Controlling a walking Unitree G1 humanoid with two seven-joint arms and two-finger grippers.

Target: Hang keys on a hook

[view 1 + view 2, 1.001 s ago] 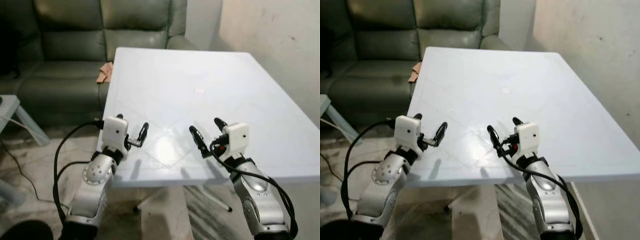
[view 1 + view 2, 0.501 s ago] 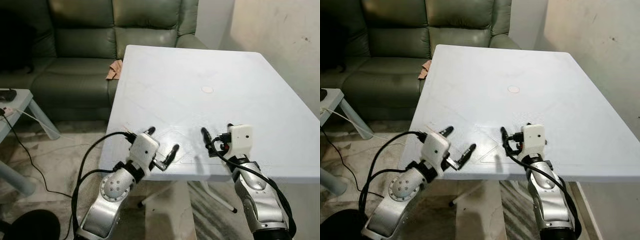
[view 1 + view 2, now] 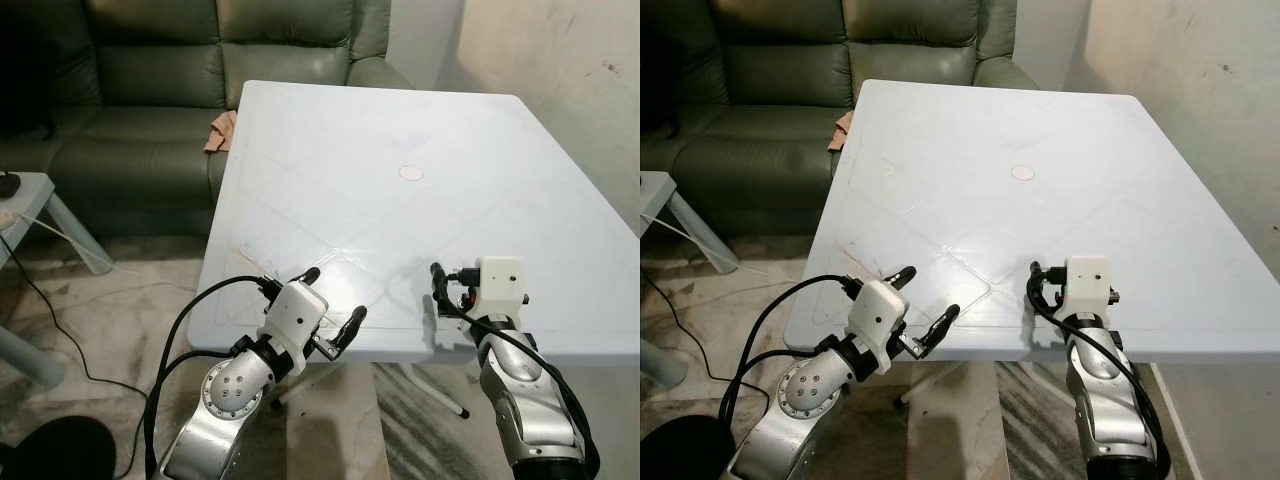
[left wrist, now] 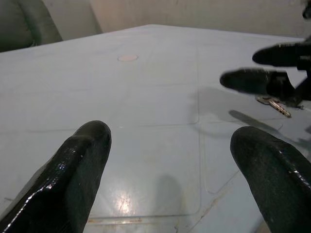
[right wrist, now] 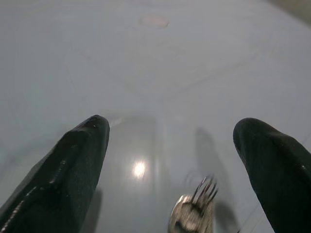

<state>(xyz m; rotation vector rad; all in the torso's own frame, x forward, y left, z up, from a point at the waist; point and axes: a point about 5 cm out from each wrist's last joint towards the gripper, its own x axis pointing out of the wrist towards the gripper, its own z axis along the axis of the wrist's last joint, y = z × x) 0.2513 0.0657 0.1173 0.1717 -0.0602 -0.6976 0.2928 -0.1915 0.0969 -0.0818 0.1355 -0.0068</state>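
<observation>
keys of silver metal [image 5: 193, 213] lie on the white plastic table [image 3: 330, 150] below the spread-fingered right gripper [image 5: 170, 145], apparently lined up to pick them; left gripper [image 3: 333, 300] also released, idle.

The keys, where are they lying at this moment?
The keys lie on the white table near its front edge, on the robot's right side, just under the open right gripper.

Two silver metal arms with rounded, riveted joint housings, each ending in a boxy white wrist module. Black cables looping from both forearms to the modules. Left gripper [image 3: 332, 303] and right gripper [image 3: 441, 287] each with two long, glossy black, round-tipped fingers [image 4: 77, 165].
</observation>
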